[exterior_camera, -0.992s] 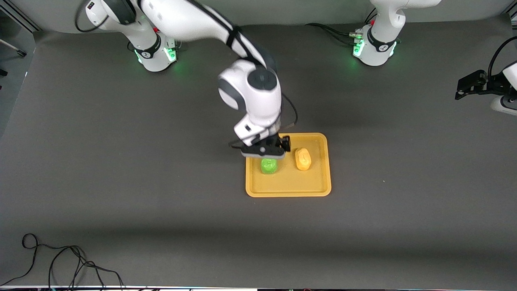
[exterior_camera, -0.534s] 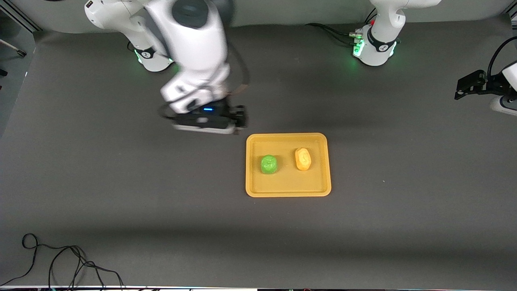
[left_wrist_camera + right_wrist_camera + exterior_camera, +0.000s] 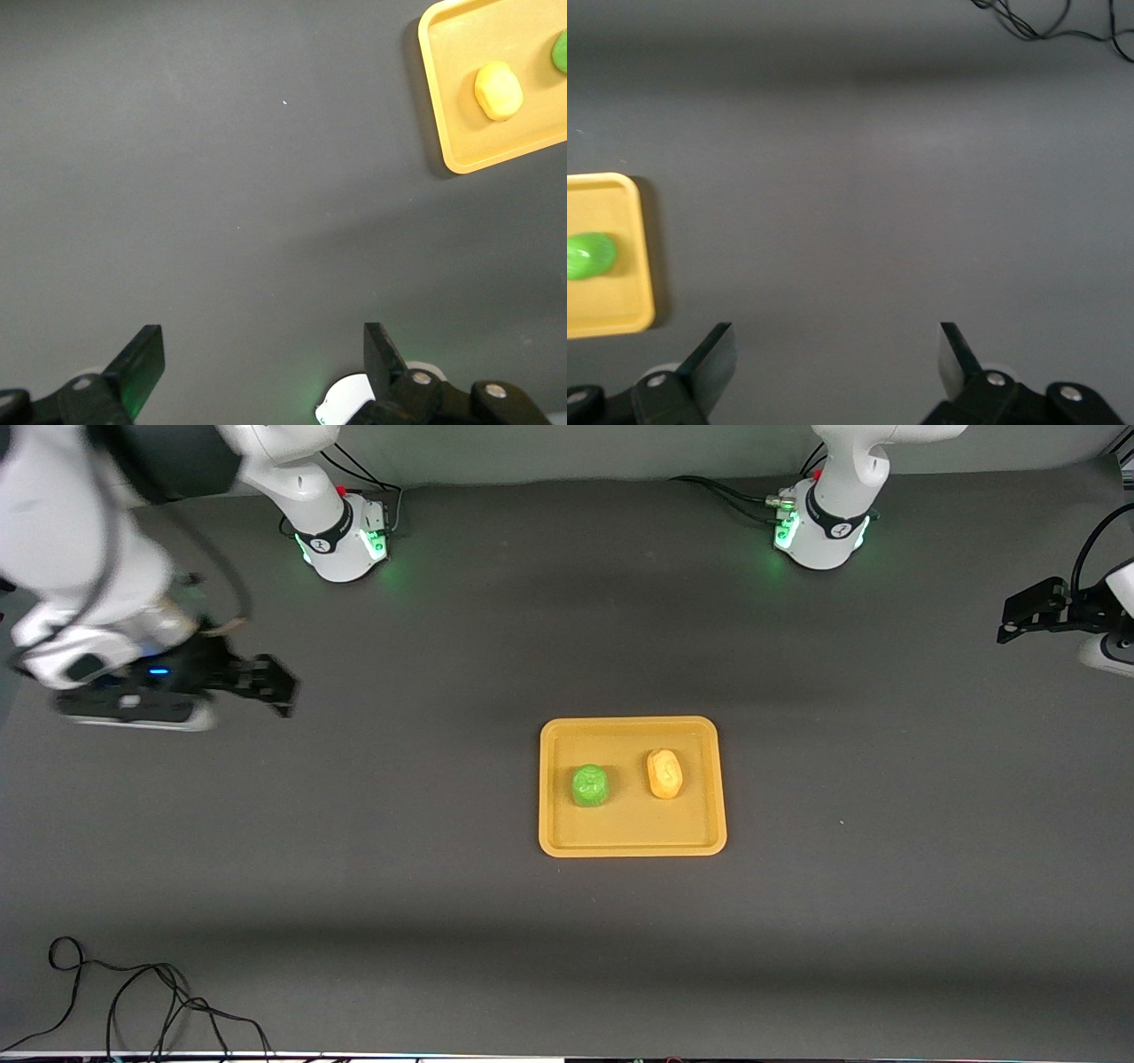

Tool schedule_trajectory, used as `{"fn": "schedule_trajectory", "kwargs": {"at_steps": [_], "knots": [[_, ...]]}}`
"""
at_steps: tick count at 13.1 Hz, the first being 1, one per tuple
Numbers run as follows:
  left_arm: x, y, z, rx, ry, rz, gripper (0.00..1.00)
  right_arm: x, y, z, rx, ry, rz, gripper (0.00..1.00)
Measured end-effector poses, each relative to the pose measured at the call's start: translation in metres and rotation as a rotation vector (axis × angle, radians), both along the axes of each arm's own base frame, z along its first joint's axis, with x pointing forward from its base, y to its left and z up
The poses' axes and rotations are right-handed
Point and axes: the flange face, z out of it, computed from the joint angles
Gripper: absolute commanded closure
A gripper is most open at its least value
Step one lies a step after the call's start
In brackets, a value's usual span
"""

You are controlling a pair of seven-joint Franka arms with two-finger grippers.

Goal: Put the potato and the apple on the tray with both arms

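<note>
Apple [image 3: 589, 786] and potato [image 3: 664, 773] both lie on the tray [image 3: 633, 845], side by side but not touching. The apple is toward the right arm's end, the potato toward the left arm's end and slightly farther from the front camera. The tray sits flat mid-worktop [image 3: 567, 921]. Neither fruit is touched by anything, so the placing looks done, judging from how they lie.

Right gripper [image 3: 257, 682] hangs over bare worktop at the right arm's end, well apart from the tray. Its fingers are spread, holding nothing; in the right wrist view the gap between the fingers [image 3: 713, 359] shows only worktop, with the apple [image 3: 589, 255] and a tray corner [image 3: 638, 266] off to one side. Probably pulled clear so it doesn't bump the fruit.

Left gripper [image 3: 1032, 609] is over the worktop edge at the left arm's end, also well apart from the tray; this arm waits. Its fingers [image 3: 142, 363] stand apart and empty, and that view shows the potato [image 3: 498, 89] resting on the tray [image 3: 461, 159].

A loose black cable [image 3: 133, 992] lies near the front camera, clear of everything.
</note>
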Motion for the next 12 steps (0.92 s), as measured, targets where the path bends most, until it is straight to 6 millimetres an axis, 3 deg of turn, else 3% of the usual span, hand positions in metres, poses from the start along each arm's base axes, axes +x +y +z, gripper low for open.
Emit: {"fn": "schedule_trajectory", "kwargs": {"at_steps": [2,3,4,6,9,12], "knots": [[0.001,0.002,-0.001,0.0,0.001,0.004,0.0,0.005,-0.072,-0.002,0.042,0.018,0.007,0.0],[0.001,0.006,-0.002,0.0,0.001,0.011,0.0,0.005,-0.1,-0.002,0.05,0.019,0.011,0.0],[0.002,0.01,-0.003,0.001,0.003,0.019,0.0,0.005,-0.116,-0.001,0.052,0.018,0.008,0.0],[0.003,0.015,-0.003,0.001,0.0,0.025,0.0,0.002,-0.129,0.003,0.05,0.013,0.004,0.0],[0.011,0.013,0.014,0.004,-0.042,0.023,0.0,0.001,-0.14,0.003,0.049,0.014,0.013,0.0],[0.021,0.007,0.014,-0.006,-0.048,0.015,0.0,0.001,-0.137,0.003,0.049,0.014,0.022,0.0]]}}
